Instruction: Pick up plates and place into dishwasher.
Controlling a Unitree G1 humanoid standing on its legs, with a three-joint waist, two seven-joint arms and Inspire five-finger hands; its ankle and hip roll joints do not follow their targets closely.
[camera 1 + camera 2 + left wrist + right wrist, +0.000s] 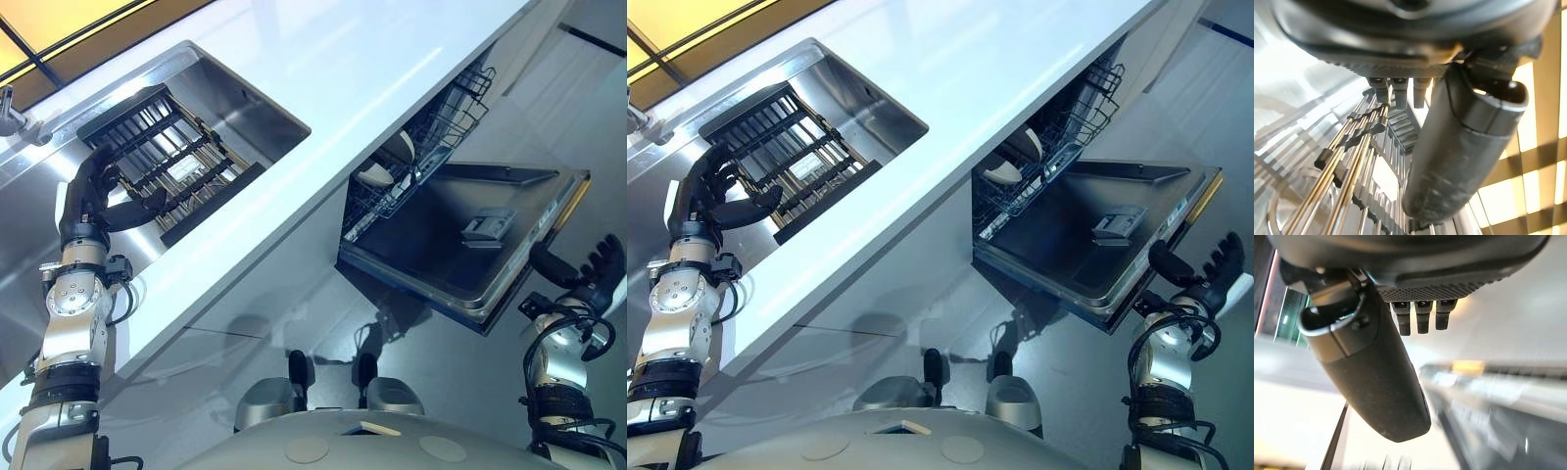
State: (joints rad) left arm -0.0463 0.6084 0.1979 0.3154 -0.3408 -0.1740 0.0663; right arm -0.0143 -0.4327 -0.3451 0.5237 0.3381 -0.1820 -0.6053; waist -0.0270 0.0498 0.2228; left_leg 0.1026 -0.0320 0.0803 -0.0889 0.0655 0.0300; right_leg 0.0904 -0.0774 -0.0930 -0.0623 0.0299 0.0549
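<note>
Left hand [103, 191] sits over the drying rack [167, 162] inside the sink [260, 103], at the rack's end nearest the robot; fingers loosely curved with the thumb standing out over the rack's near edge, nothing clasped between them. In the left wrist view the fingertips [1393, 90] hang just above the rack's metal rods, holding nothing. No plate can be made out in the rack: its slots read as bare rods and dark bars, so whether one is left there to lift is doubtful. The plates [384, 162] that do show are white, standing on edge in the lower dishwasher basket [392, 191] at its inner end under the counter [323, 69], well apart from either hand. Right hand [593, 269] hangs off the outer corner of the lowered dishwasher door [460, 240], fingers spread and straight, empty, touching nothing that can be seen. Governing relation: rack runs lengthwise away from the left hand toward the sink's far corner, so any remaining plate would lie ahead of those fingers, along the rods; left arm is the near one for the sink, right arm the near one for the basket.
</note>
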